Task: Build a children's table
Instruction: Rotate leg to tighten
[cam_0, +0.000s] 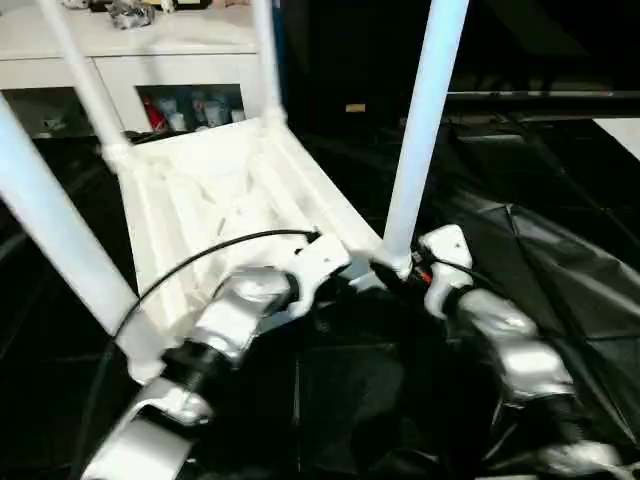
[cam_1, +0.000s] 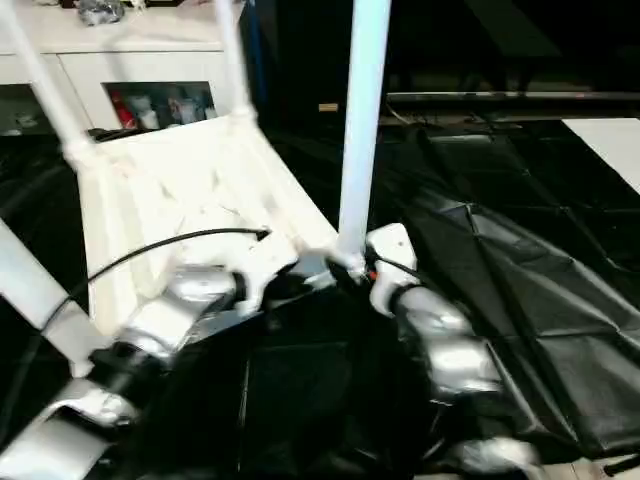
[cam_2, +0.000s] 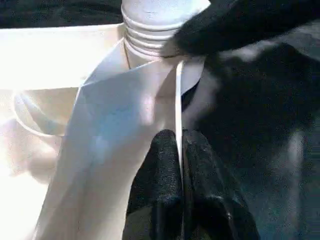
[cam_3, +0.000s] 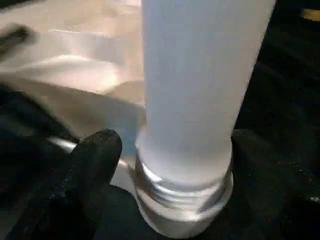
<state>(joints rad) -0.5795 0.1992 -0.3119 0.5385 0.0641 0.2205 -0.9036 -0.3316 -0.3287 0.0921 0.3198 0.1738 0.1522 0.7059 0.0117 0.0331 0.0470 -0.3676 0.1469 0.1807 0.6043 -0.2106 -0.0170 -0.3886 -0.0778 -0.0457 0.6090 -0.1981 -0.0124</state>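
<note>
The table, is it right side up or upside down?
Upside down: the table top lies with its ribbed underside up, and its legs point upward from the corner sockets.

Lab-like room, white cabinet (cam_0: 150, 60), black floor sheeting (cam_0: 560, 250)

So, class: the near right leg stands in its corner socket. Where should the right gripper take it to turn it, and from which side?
Grip the leg low on its smooth round shaft, just above the threaded collar, coming level from the outer side, away from the top, with a finger on either side. It stands upright and widens there, so the hold is probably firmest.
</note>
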